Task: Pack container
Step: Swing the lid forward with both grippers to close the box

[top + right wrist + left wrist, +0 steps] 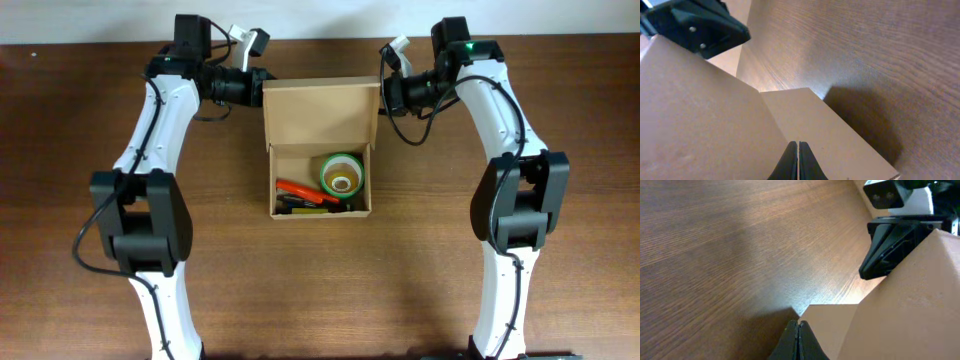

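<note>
Left end effector [798, 326]: clenched, tips at left lid tab of box [320, 110]; grip on tab unclear. Right end effector [798, 145]: clenched likewise at right tab. Sits open mid-tabletop [60, 150], lid raised at far side; holds green tape roll [341, 175] and orange marker [300, 189].

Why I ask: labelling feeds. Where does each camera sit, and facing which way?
Overhead: above the table, looking down on the open container; left arm, right arm show.
Left wrist: beside the container, facing across its lid; shut left gripper shows.
Right wrist: mirrored; shut right gripper shows.
Shared: lid; each wrist view catches the opposite gripper.
</note>
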Controlling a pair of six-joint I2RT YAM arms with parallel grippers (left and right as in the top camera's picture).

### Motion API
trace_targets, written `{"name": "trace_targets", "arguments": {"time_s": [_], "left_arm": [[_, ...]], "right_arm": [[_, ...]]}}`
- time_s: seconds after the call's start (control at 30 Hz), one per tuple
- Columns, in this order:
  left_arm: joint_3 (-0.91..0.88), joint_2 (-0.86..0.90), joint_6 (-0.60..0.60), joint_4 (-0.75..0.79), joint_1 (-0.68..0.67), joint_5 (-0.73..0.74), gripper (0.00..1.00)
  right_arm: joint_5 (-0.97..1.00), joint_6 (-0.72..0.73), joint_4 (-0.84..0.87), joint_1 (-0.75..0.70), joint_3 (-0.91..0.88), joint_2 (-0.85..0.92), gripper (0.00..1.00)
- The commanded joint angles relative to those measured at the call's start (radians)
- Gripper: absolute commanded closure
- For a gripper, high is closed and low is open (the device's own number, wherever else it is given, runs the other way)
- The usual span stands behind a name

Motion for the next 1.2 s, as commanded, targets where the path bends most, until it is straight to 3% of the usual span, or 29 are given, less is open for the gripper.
{"name": "trace_targets", "arguments": {"time_s": [0.0, 0.37, 0.7, 0.97, 1.17], "left_arm": [[0.026, -0.073, 0.048, -0.014, -0.023, -0.002, 0.98], [0.026, -0.091, 0.066, -0.049, -0.028, -0.025, 0.98], [0.026, -0.107, 0.151, -0.187, -0.030, -0.027, 0.98], [0.026, -0.212, 0.169, -0.224, -0.068, -0.230, 0.98], [0.026, -0.261, 0.196, -0.322, -0.091, -0.346, 0.98]], "right_arm": [[0.023, -0.053, -0.043, 0.025, 0.043, -0.051, 0.96], [0.056, -0.076, -0.108, 0.025, 0.071, -0.051, 0.96], [0.080, -0.153, -0.195, 0.025, 0.072, -0.073, 0.96], [0.204, -0.147, -0.238, 0.025, 0.072, -0.186, 0.96], [0.449, -0.074, -0.251, 0.083, 0.069, -0.305, 0.96]]}}
